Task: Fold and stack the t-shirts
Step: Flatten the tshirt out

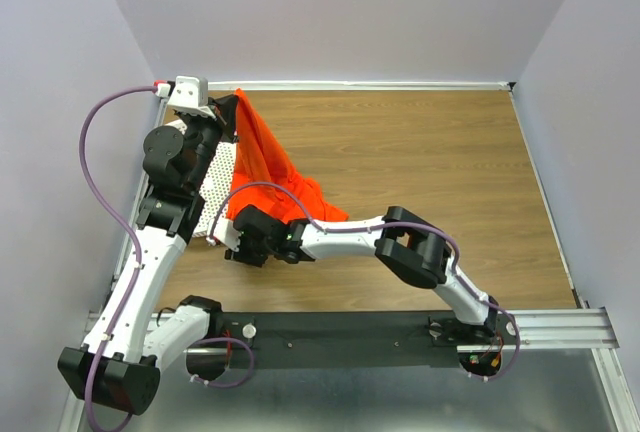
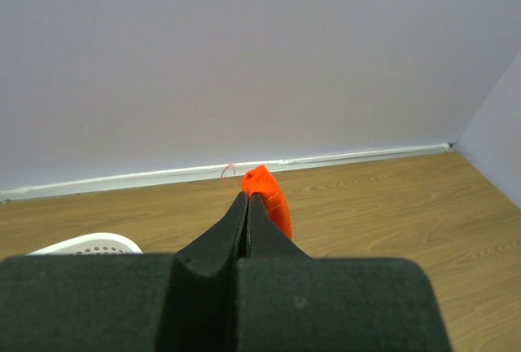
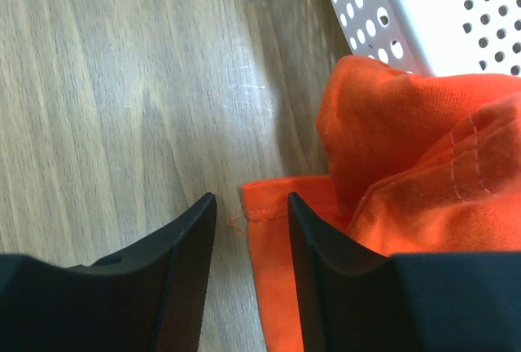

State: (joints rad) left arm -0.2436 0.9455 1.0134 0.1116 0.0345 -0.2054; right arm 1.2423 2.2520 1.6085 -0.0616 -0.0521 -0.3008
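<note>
Stitching in pale thread shows along the hem of the orange-red t-shirt (image 3: 407,148), just ahead of the right jaws. Those jaws stand apart, low over the wooden desk (image 1: 420,172), with the hem's corner lying between them, unclamped. The right arm (image 1: 345,237) reaches leftward, elbow bent, wrist tipped down. The left arm (image 1: 150,252) is raised, its jaws together, clamped on a pinch of the cloth. From them the t-shirt hangs to the desk and bunches beside the right jaws. A white perforated basket (image 3: 423,10) sits just beyond the right jaws.
</note>
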